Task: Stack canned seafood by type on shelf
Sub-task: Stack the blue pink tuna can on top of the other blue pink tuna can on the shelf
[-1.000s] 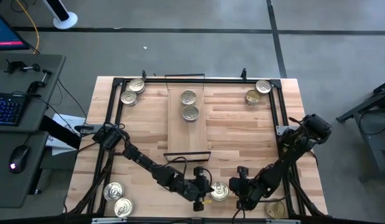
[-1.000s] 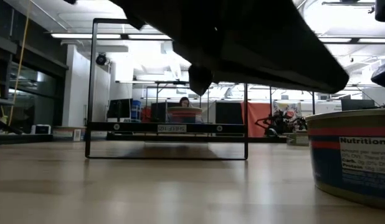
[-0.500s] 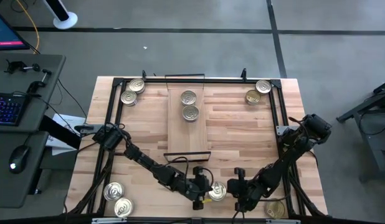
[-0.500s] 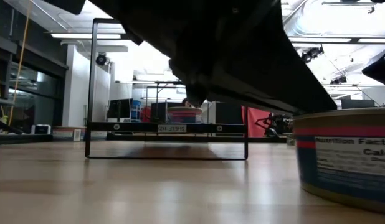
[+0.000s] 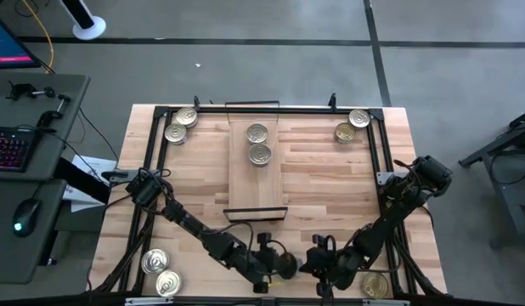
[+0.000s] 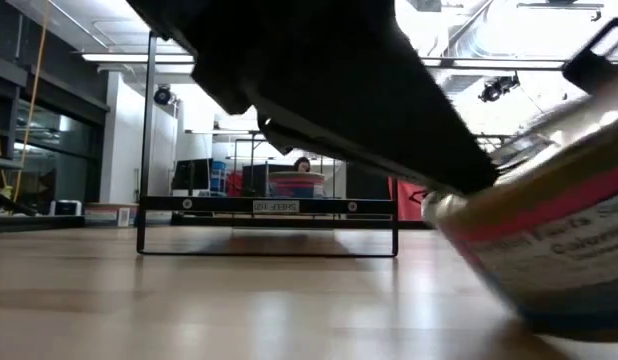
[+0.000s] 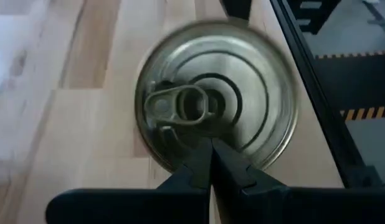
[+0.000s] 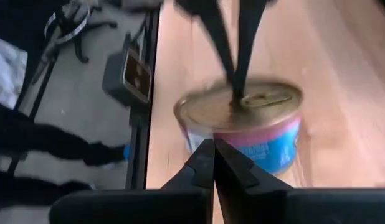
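Both arms reach down to the near edge of the surface, elbows bent, forearms angling inward toward centre. The left arm runs from its base at the left side diagonally to near centre; the left end effector (image 5: 275, 265) sits low, just left of the right one, its fingers (image 7: 199, 167) pressed together, tips meeting in a point. The right arm comes from its base at the right side, sloping down and left; the right end effector (image 5: 318, 263) also sits low at near centre, its fingers (image 8: 205, 163) closed tight against each other. The two end effectors face each other, close together.
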Controlling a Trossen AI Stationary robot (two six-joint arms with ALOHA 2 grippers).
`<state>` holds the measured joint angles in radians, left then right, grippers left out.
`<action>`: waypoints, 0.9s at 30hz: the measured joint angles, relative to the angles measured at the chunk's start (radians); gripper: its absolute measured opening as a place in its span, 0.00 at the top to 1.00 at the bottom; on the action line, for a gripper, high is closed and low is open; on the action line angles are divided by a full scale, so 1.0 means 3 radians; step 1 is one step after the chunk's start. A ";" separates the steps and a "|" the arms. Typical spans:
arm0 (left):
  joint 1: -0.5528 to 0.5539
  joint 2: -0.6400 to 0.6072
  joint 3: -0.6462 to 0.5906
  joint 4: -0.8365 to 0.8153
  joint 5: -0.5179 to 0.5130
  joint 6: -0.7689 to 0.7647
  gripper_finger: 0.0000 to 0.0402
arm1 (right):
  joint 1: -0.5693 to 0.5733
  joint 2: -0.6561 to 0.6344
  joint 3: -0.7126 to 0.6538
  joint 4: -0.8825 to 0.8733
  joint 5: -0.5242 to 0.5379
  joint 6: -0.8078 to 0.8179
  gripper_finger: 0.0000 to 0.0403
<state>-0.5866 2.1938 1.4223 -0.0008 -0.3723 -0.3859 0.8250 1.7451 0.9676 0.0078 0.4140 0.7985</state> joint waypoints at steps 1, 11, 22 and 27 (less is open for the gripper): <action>-0.0001 0.0006 -0.0003 -0.0041 0.0022 0.0010 1.00 | -0.0001 0.0000 0.0001 0.0033 0.0040 -0.0023 1.00; -0.0032 -0.0001 -0.0015 -0.0522 0.0057 0.0012 1.00 | -0.0075 0.0000 0.0086 0.0260 0.0122 -0.0160 1.00; -0.0066 -0.0317 -0.0016 -0.1283 0.0063 -0.0100 1.00 | -0.0311 0.0075 0.1390 -0.1109 -0.0281 0.0524 1.00; -0.0053 -0.0570 -0.0042 -0.1300 -0.0012 0.0101 1.00 | -0.0376 0.0371 0.2329 -0.2341 -0.0331 0.0104 1.00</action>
<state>-0.6023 2.0227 1.4097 -0.3908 -0.3759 -0.3555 0.7123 1.8565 1.6663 -0.6946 0.3148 0.8297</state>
